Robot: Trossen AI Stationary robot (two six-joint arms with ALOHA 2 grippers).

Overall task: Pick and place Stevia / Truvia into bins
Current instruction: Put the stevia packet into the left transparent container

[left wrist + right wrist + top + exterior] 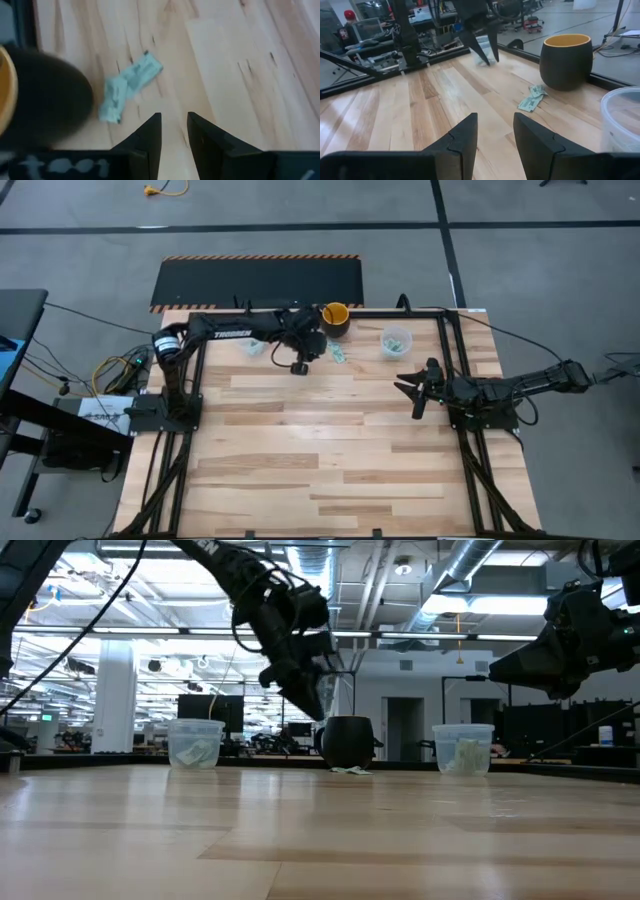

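Left wrist view is showing pale green sachets (127,86) lying crumpled on the table (225,75) beside the dark cup (45,95); both the left gripper (174,122) and right gripper (495,125) are hovering, slightly parted, holding nothing.

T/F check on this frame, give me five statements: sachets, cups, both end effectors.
1. The left end effector holds a sachet. False: its fingers are apart with nothing between them.
2. Loose sachets lie on the table beside the dark cup. True.
3. Both clear cups are empty. False: the left clear cup and the right clear cup each hold sachets.
4. The right end effector is open, empty and above bare wood, away from the cups. True.
5. The dark cup lies tipped on its side. False: it stands upright between the two clear cups.
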